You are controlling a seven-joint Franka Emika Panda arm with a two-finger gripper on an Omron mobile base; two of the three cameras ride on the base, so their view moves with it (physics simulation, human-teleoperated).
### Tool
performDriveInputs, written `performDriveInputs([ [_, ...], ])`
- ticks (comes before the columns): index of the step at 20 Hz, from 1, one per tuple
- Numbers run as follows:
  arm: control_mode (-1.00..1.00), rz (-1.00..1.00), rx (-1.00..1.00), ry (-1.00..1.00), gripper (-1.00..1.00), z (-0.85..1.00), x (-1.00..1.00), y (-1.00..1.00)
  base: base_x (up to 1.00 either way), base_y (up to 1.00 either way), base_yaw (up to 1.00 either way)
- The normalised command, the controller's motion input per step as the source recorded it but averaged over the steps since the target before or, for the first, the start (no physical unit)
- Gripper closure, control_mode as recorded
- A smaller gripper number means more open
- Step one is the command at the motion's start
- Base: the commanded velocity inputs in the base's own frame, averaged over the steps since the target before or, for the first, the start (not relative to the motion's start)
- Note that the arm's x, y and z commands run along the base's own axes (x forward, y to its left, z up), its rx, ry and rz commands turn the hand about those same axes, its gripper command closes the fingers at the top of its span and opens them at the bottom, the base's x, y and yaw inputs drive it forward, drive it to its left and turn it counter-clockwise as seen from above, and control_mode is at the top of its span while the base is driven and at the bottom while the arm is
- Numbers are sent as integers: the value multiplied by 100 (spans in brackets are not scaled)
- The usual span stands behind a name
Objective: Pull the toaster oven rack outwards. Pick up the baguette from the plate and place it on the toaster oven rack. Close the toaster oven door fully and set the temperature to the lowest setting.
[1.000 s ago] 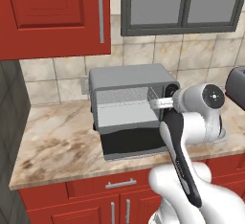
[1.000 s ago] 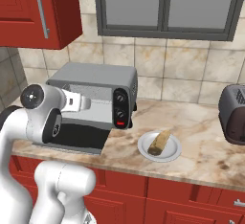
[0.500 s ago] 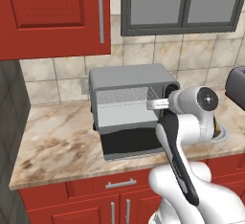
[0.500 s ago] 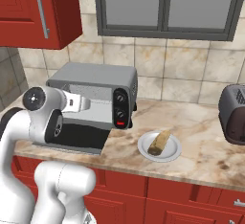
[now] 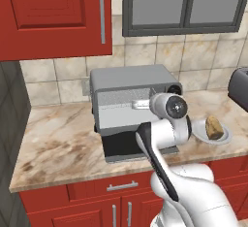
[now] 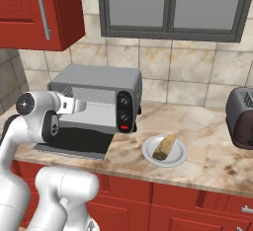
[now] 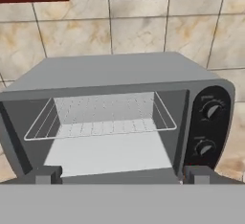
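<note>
the whole scene sits in the same place in the left base view as a second ago (the base has not driven), and the toaster oven stands on the marble counter against the tiled wall, with its toaster oven door dropped flat onto the counter in front of it, as before. the toaster oven rack lies level inside the open cavity, its front edge about flush with the opening in the hand view. the gripper faces that opening, and its two dark fingertips stand spread as wide as they go, one at each lower corner of the cavity mouth, holding nothing. from the left base view the wrist now sits in front of the oven's right half, where a second ago it hung off the oven's right side; from the right base view the arm looks nearly the same, reaching in from the left across the oven front. two knobs and a red button sit on the black control strip at the oven's right. the baguette lies on the plate, just right of the oven. a dark toaster stands well apart at the far right.
</note>
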Motion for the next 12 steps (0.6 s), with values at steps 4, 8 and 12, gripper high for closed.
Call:
performDriveInputs([
  [4,-100,0,0,-8,-100,-20,40,0,0,0,0],
  [8,-100,1,0,-2,-100,-10,40,0,0,0,0],
  [12,-100,0,0,0,-100,-7,43,0,0,0,0],
])
